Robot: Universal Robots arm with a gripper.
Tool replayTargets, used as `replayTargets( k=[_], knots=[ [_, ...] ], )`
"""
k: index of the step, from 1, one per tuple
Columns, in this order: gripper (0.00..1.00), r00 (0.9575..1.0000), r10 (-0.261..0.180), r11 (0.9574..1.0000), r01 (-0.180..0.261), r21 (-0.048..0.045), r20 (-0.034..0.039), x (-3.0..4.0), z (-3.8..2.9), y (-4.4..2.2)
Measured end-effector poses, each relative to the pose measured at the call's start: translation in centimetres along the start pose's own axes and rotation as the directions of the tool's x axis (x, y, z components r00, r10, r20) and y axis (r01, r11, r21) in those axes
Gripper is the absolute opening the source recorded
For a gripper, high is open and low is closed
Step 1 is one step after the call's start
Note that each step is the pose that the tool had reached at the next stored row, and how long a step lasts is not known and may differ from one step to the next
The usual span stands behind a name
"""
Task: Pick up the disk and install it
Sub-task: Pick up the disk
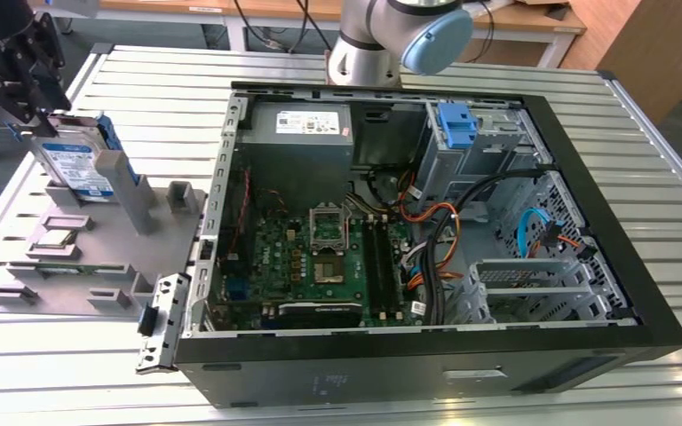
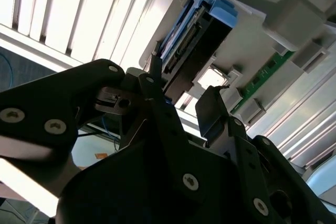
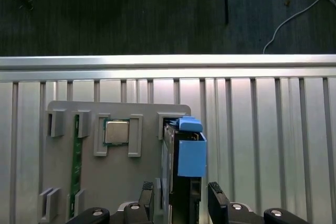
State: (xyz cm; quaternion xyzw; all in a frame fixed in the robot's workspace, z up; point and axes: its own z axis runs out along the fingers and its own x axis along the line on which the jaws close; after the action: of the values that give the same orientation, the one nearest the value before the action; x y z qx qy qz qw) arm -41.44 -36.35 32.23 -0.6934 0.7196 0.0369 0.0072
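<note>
The disk (image 3: 190,157) stands upright in the grey holder (image 3: 105,192) (chip (image 3: 116,132) alongside), claw (image 3: 181,187) wide astride it.

The disk (image 3: 184,161) stands on edge in a slot of the grey fixture (image 3: 105,182). The gripper (image 3: 181,188) straddles it, fingers (image 3: 147,195) spread, and in the first wrist view a narrow gap shows on each side of the drive. On the disk's side away from the fixture's other holders lie bare slats of the table (image 3: 273,129).

In the exterior view, a tall grey post (image 1: 139,206) and a shorter one (image 1: 178,195) stand between the disk and the computer case (image 1: 625,266). The case lies open upward (its whole inside shows from above). In its far corner, the drive cage (image 1: 489,155) holds a light-blue bracket (image 1: 457,124). The power-supply box (image 1: 299,124) flanks the cage on the exterior view's left, and a tangle of cables (image 1: 436,222) crowds the room just in front.
</note>
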Motion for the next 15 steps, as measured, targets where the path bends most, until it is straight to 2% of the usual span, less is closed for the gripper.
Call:
replayTargets(
  k=[15],
  knots=[
    [0.53,1.0,0.0,1.0,0.0,0.0002,-0.0009,0.04,0.65,-0.02]
  ],
)
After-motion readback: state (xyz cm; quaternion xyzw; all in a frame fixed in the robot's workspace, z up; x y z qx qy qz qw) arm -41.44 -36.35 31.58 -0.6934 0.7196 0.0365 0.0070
